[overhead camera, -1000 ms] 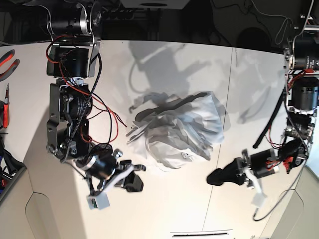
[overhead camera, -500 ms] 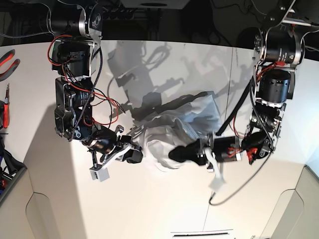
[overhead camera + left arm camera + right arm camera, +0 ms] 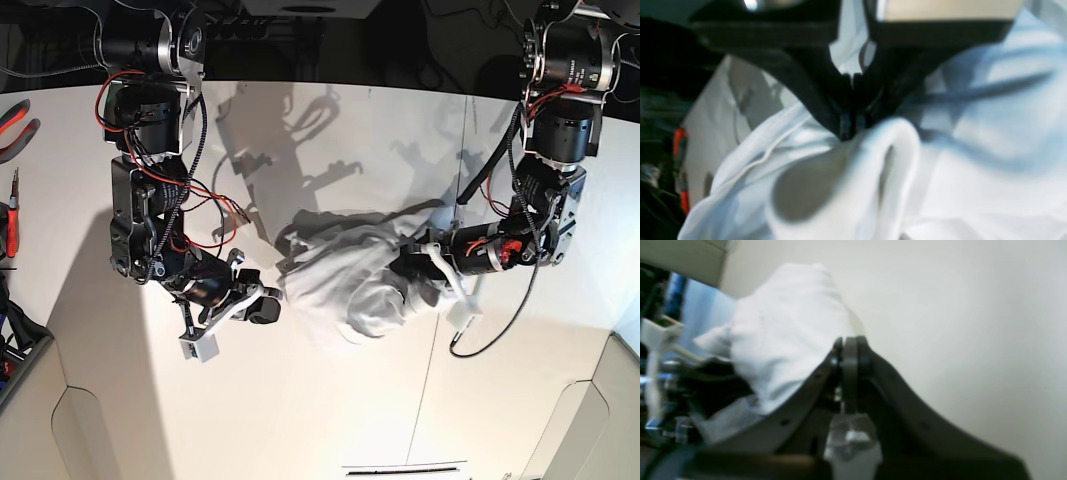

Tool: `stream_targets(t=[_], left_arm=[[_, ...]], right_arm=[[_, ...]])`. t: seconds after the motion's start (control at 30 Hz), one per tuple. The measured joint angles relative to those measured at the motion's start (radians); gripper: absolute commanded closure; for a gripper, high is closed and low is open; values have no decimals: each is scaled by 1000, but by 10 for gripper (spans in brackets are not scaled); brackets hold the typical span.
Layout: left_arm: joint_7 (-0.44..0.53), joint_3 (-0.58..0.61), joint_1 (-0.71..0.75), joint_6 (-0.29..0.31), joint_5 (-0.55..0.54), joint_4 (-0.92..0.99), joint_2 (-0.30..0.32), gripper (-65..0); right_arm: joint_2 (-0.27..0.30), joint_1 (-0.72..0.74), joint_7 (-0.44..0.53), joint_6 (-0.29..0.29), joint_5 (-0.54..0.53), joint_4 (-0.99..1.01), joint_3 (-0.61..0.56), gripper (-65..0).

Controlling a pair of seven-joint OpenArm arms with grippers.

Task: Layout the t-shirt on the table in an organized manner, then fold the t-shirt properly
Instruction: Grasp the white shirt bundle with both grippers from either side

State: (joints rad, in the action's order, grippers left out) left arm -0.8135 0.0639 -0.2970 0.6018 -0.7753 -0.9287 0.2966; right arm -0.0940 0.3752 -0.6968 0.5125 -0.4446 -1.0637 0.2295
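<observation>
I have the t-shirt (image 3: 345, 285) bunched in a wrinkled white heap near the middle of the table (image 3: 330, 410), just left of the thin dark seam line (image 3: 440, 300) that runs from far to near across the tabletop.

My left gripper (image 3: 405, 270), on the right side of the base view, is pressed into the right edge of the heap. From its wrist camera I see the left gripper (image 3: 851, 128) with its black fingers (image 3: 826, 100) brought together, the tips meeting right at a fold of the t-shirt (image 3: 873, 173); the picture is too blurred for me to say whether any cloth is pinched between them. The cloth rises in soft folds under and around the tips.

My right gripper (image 3: 262, 312), on the left side of the base view, sits just beside the left edge of the heap, low over the table. Its wrist view shows the right gripper (image 3: 848, 346) with fingers (image 3: 873, 373) closed flat against each other and nothing between them, the t-shirt (image 3: 786, 336) lying just beyond on the pale table (image 3: 957, 323).

Red-handled tools (image 3: 12, 130) lie at the far left edge.
</observation>
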Motion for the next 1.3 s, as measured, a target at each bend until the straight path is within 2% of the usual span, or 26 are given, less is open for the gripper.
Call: stream_targets(t=[0.1, 0.17, 0.37, 0.53, 0.67, 0.77, 0.97, 1.17, 1.3], left_arm=[[3, 0, 0, -4, 2, 0, 0, 0], [3, 0, 0, -4, 9, 0, 0, 0], [10, 0, -2, 5, 66, -3, -3, 0], [10, 0, -2, 8, 58, -3, -3, 0], [10, 0, -2, 8, 55, -3, -3, 0], [10, 0, -2, 8, 56, -3, -3, 0], [10, 0, -2, 8, 55, -3, -3, 0], [10, 0, -2, 8, 56, -3, -3, 0], [10, 0, -2, 8, 55, -3, -3, 0]], right_arm=[[-1, -1, -22, 49, -157, -5, -1, 0], [-1, 0, -35, 51, -222, -27, -1, 0], [0, 7, -51, 55, -277, -100, -37, 0], [2, 25, -50, 57, -270, -100, -174, 0], [-8, 57, 5, 61, -155, -98, -256, 0], [-23, 60, 39, 56, -97, -79, -263, 0], [-42, 60, 158, 51, 14, 121, -264, 0], [-41, 72, 369, -16, 124, 351, -264, 0], [-40, 69, 394, -73, 145, 364, -264, 0]])
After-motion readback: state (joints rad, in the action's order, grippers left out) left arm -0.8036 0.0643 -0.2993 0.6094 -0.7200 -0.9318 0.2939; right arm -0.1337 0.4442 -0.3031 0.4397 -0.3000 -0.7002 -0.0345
